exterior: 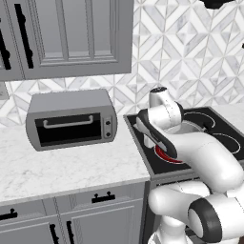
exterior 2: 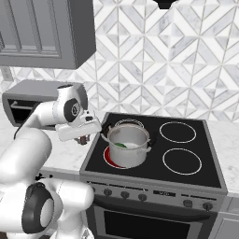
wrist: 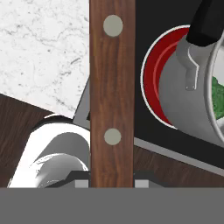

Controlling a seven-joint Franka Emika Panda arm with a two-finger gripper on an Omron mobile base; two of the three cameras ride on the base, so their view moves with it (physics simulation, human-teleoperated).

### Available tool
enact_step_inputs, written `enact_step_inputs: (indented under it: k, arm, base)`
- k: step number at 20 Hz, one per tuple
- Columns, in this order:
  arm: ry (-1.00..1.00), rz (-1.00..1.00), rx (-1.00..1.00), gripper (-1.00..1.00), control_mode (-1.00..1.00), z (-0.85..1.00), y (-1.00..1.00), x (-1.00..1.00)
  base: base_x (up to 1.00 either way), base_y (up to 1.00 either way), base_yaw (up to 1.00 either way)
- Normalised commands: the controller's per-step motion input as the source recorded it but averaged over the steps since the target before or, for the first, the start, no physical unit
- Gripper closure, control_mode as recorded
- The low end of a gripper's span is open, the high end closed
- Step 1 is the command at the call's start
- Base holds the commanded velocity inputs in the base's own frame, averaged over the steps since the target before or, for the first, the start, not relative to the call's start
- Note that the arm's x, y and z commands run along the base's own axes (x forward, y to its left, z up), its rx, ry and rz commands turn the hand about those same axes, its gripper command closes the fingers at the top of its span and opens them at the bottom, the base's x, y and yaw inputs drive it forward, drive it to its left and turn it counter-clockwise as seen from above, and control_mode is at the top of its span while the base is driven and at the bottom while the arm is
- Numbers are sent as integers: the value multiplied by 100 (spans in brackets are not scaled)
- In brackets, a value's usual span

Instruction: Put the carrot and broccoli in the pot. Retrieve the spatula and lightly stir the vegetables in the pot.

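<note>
Jaws clamp the spatula (wrist: 112,87) — its brown handle with 2 rivets runs up the middle of the hand view, pot (wrist: 192,92) at right with broccoli (wrist: 217,89) inside.

Right base view: gripper (exterior 2: 84,135) at centre left, just beside the pot (exterior 2: 127,145) on the red burner (exterior 2: 108,157), green showing inside.

Left base view: arm hides most of the pot (exterior: 188,127) — right of centre.

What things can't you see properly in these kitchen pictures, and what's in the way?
- Spatula: the hand view shows the wooden handle running off the top edge, so the blade is cut off.
- Carrot: no orange shows inside the pot; the right base view shows just some green there, and the pot wall hides the rest.
- Broccoli: cut off by the hand view's right edge.
- Gripper: its fingertips are tucked under the hand in the right base view.
</note>
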Motion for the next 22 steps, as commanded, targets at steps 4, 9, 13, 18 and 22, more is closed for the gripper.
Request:
enact_step_inputs:
  k: [4, 9, 13, 18, 22]
  arm:
    - [0, 14, 9, 100, -100, 36, -76, 20]
    - [2, 10, 5, 100, -100, 28, -96, 11]
    - [1, 9, 3, 100, -100, 3, -94, 27]
    - [9, 11, 0, 100, -100, 20, -54, 40]
    - [9, 3, 0, 100, -100, 71, -42, 13]
  base:
    - [0, 0, 0]
    - [0, 0, 0]
    - [0, 0, 0]
    - [0, 0, 0]
    - [0, 0, 0]
